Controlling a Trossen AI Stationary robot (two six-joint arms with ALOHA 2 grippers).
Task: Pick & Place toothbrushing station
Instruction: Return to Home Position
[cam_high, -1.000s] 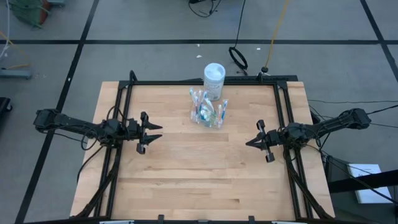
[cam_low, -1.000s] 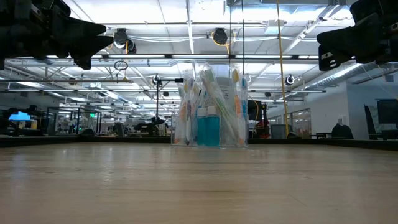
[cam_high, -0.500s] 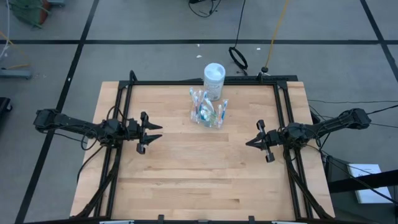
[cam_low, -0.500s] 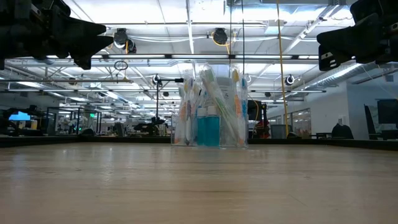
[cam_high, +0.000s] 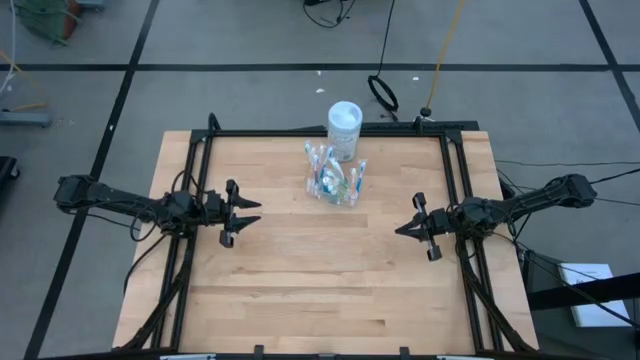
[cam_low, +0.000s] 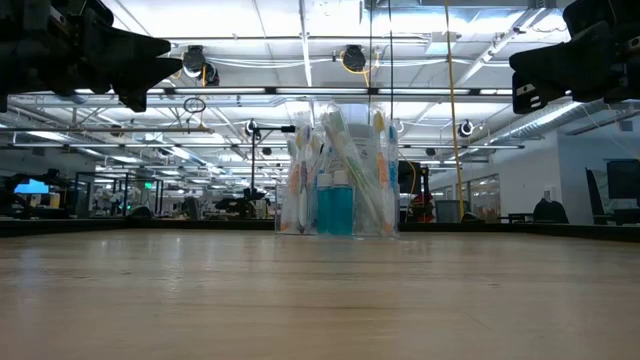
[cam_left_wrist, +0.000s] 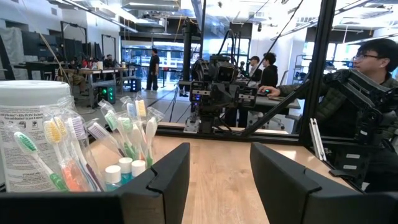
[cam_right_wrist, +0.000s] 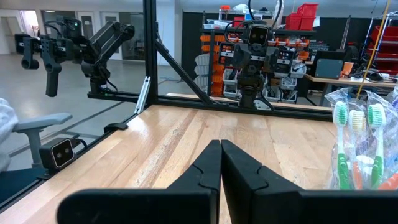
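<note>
high view | clear toothbrushing station (cam_high: 335, 183) holds toothbrushes (cam_left_wrist: 132, 127) | left fingers (cam_left_wrist: 168, 180) apart, right fingers (cam_right_wrist: 208, 168) together, both empty

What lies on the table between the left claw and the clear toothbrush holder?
Nothing: in the high view, only bare wood of the table separates the left claw from the clear toothbrush holder.

Toothbrushing station (cam_high: 336, 182) stands on table (cam_high: 300, 300), upper centre of frame, toothbrushes (cam_high: 322, 163) in it. Cylindrical container (cam_high: 344, 128) just above it. Left gripper (cam_high: 257, 213) mid-left, right gripper (cam_high: 399, 230) mid-right, both well apart from station.
</note>
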